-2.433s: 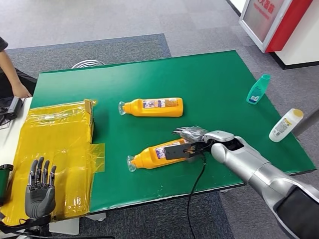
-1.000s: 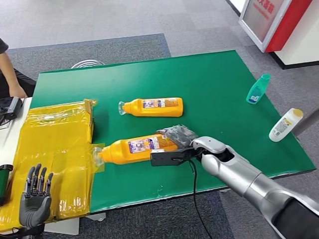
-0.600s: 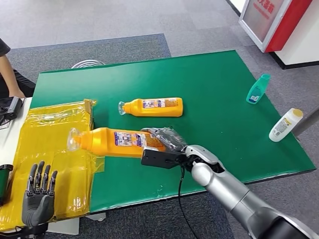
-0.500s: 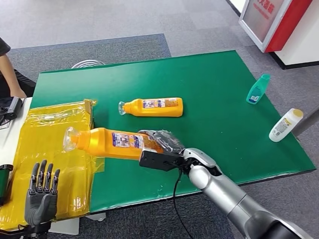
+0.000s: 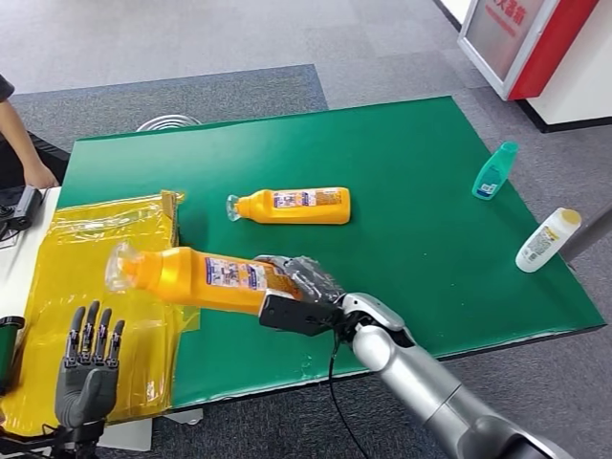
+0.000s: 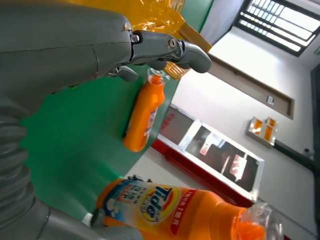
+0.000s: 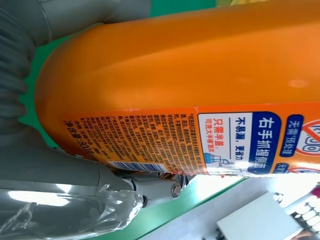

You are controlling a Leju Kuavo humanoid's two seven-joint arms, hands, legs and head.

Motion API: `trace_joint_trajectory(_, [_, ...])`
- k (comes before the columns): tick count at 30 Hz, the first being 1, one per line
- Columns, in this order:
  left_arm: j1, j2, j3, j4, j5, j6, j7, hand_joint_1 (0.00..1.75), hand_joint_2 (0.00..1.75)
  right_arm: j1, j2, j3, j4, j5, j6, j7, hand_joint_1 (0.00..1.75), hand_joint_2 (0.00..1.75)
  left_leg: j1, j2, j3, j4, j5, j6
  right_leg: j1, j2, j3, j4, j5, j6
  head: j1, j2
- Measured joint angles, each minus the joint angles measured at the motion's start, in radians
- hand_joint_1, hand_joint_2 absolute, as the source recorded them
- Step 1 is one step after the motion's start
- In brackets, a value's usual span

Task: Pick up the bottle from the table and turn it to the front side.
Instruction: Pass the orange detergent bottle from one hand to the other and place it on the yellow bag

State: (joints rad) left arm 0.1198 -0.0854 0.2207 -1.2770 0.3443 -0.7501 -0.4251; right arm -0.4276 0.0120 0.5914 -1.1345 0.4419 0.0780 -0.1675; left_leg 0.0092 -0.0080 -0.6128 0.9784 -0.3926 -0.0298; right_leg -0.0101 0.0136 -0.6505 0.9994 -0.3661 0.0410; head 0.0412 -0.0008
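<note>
Orange bottle (image 5: pixel 195 278) gripped at its base by right hand (image 5: pixel 303 287), lifted above worktop (image 5: pixel 404 182) near front-left corner; long axis level, cap toward left hand (image 5: pixel 86 368), open, fingers (image 5: pixel 90 335) spread, nearer the cap.

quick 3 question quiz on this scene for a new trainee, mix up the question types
1. True or false: the right hand holds an orange bottle off the green mat.
2. The held bottle's cap end points toward: A) the yellow bag B) the teal bottle C) the white bottle
3. Fill in: the left hand is ____, holding nothing.

Key:
1. True. A second orange bottle lies on the mat.
2. A
3. open
</note>
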Motion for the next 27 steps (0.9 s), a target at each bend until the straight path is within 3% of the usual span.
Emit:
trace_joint_trajectory(8, [0.001, 0.104, -0.021, -0.008, 0.027, -0.157, -0.077, 0.00, 1.75, -0.043, 0.143, 0.077, 0.115, 0.024, -0.051, -0.067, 1.75, 1.75, 0.002, 0.001, -0.002, 0.000, 0.002, -0.004, 0.002, 0.000, -0.004, 0.001, -0.001, -0.004, 0.000, 0.000])
trace_joint_trajectory(16, [-0.017, 0.125, -0.138, -0.055, 0.026, -0.054, -0.023, 0.00, 1.75, -0.010, 0.133, 0.098, 0.129, 0.067, -0.074, -0.069, 1.75, 1.75, 0.000, 0.000, -0.003, 0.000, 0.002, -0.002, 0.000, 0.000, -0.004, 0.000, 0.002, -0.002, 0.000, 0.000])
trace_joint_trajectory(27, [-0.075, 0.156, -0.319, -0.111, 0.080, 0.008, 0.034, 0.00, 1.75, 0.076, 0.129, 0.106, 0.126, 0.113, -0.131, -0.158, 1.75, 1.75, 0.001, 0.000, -0.004, 0.000, 0.001, -0.003, 0.001, 0.000, -0.005, 0.000, 0.001, -0.002, 0.000, 0.000])
